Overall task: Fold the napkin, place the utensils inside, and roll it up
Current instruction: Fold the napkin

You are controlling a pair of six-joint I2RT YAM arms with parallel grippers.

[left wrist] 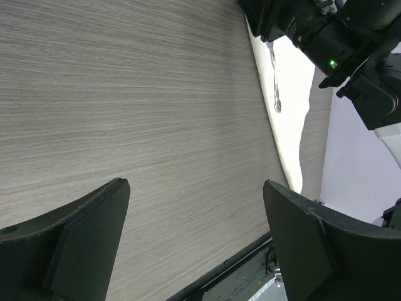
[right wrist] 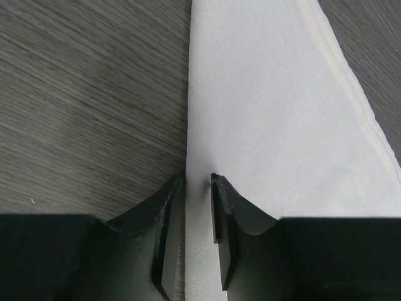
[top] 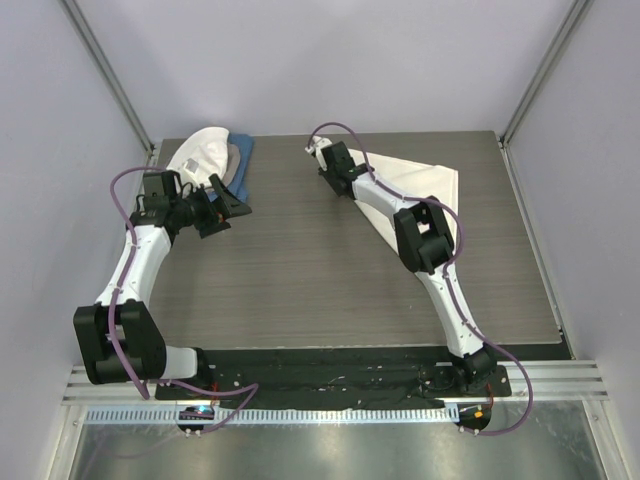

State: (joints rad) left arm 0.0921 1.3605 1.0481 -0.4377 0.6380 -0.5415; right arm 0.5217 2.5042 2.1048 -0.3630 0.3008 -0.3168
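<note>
The cream napkin [top: 425, 180] lies folded into a triangle at the back right of the table. My right gripper [top: 322, 158] is at its left corner, jaws nearly together with the napkin's edge [right wrist: 282, 113] between them [right wrist: 198, 179]. The napkin [left wrist: 294, 81] also shows in the left wrist view. There the slim silver fork [left wrist: 276, 94] lies on it near its edge, just below the right arm. In the top view the fork is hidden. My left gripper [top: 228, 205] is open and empty [left wrist: 194, 188] over bare table at the back left.
A stack of white, tan and blue cloths [top: 212, 155] sits at the back left corner, just behind my left gripper. Grey walls close in the table on three sides. A black strip [top: 330, 365] runs along the near edge.
</note>
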